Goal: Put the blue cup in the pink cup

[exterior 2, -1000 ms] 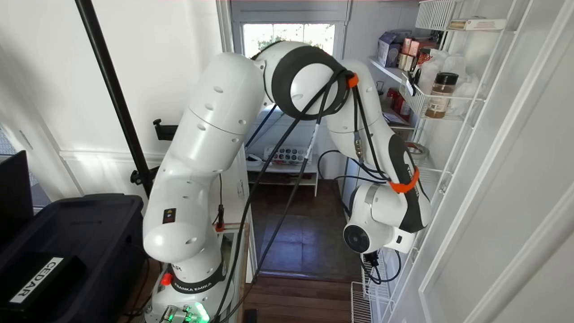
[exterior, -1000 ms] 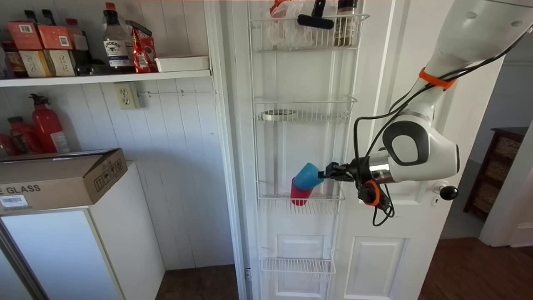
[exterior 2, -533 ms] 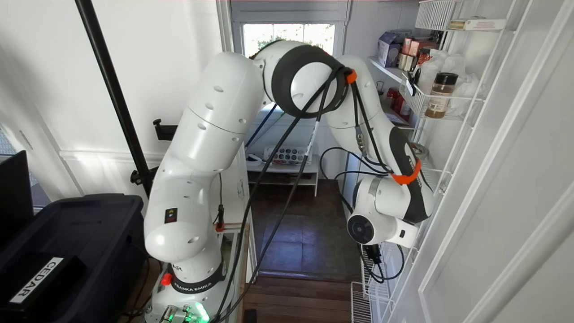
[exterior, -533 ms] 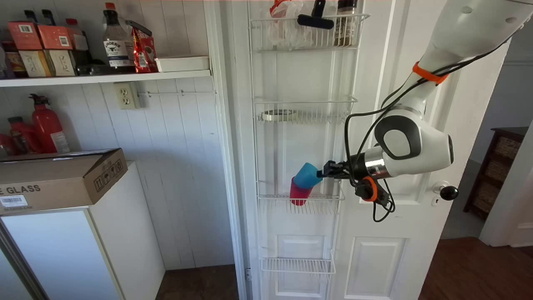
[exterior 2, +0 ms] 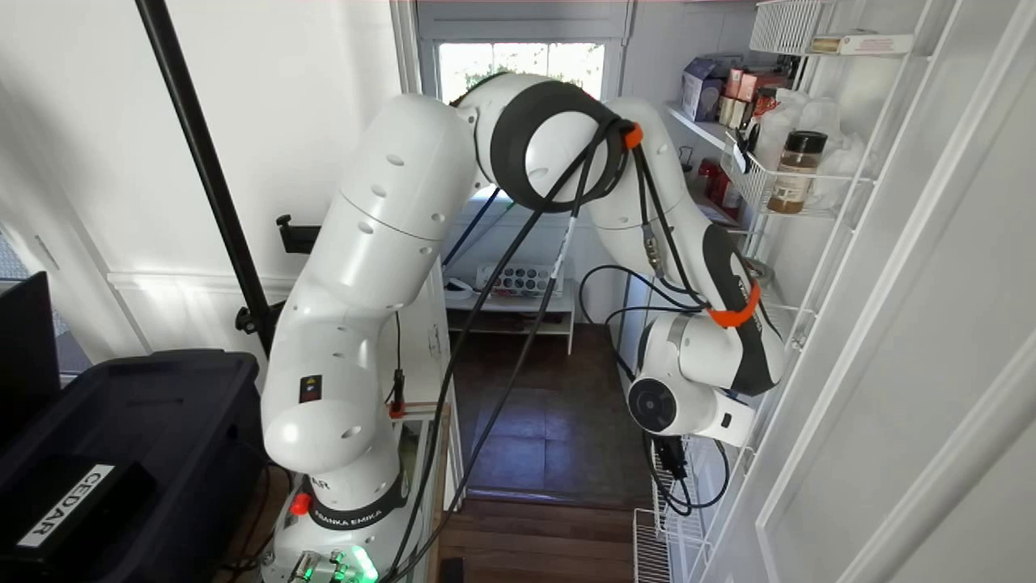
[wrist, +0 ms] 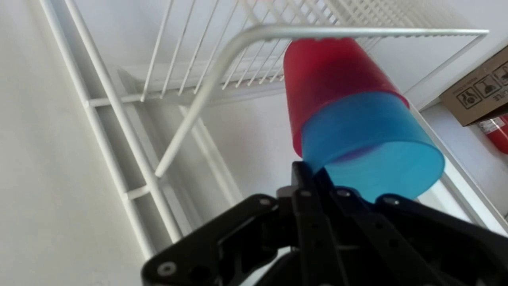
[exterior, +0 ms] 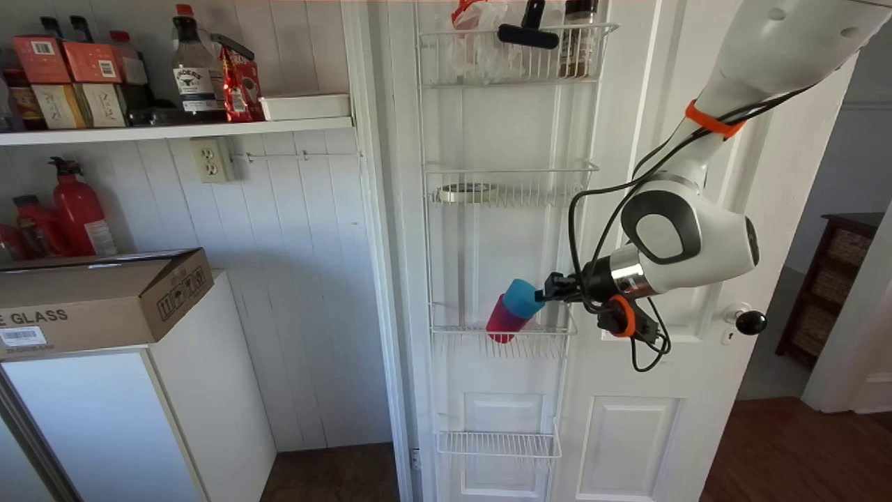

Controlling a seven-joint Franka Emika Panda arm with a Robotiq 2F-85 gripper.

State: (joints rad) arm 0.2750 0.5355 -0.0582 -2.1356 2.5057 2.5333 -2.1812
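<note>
Pinching the tilted blue cup by its rim, the gripper juts nearly level from the arched arm, that cup partway inside the pink cup.

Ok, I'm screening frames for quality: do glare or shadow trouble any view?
In an exterior view, the window is largely washed out; in an exterior view, shadow dims the panelled wall; in the wrist view, the gripper is nearly black, while the blue cup shows clearly.

A white wire shelf; the pink cup rests tilted on it
</note>
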